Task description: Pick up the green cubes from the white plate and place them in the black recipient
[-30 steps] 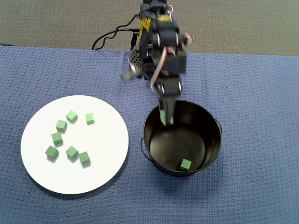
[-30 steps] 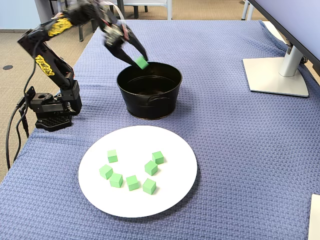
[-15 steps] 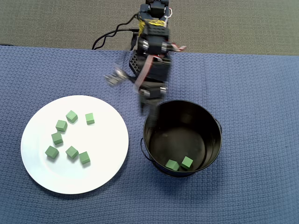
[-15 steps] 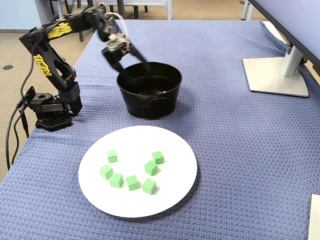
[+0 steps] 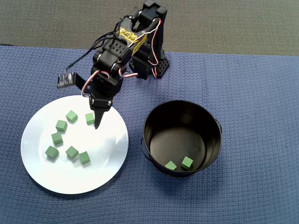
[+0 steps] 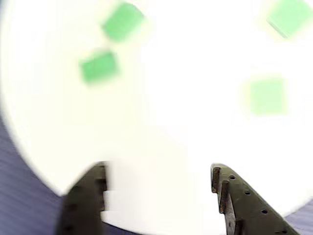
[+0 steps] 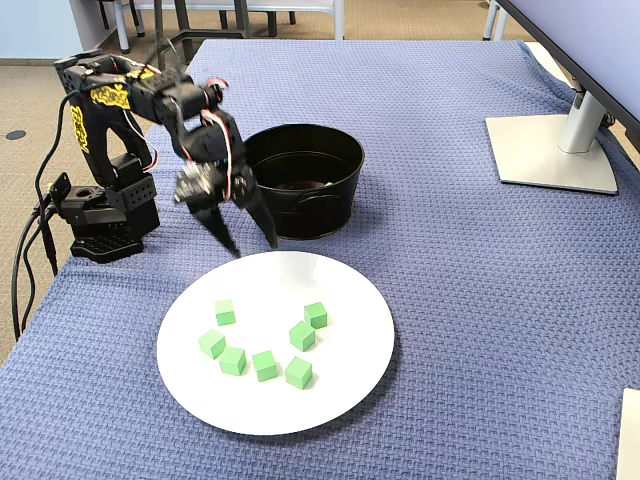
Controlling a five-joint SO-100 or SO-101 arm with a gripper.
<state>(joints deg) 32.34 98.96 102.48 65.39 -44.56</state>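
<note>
1. My gripper (image 7: 248,243) hangs with its jaws spread and empty above the far edge of the white plate (image 7: 340,390).
2. I count seven green cubes (image 5: 66,135) on the plate and two in the black recipient (image 5: 154,123).
3. A blue woven cloth (image 7: 480,260) covers the table; a monitor stand (image 7: 555,150) sits on it at right.
4. I can read no writing.

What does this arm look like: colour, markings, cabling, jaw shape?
The arm is black, with yellow lettering on its links. Red and white wires loop along the upper links, and black cables trail from the base off the table edge. The gripper ends in two slim, tapered black jaws; the wrist view shows small holes along one.
</note>
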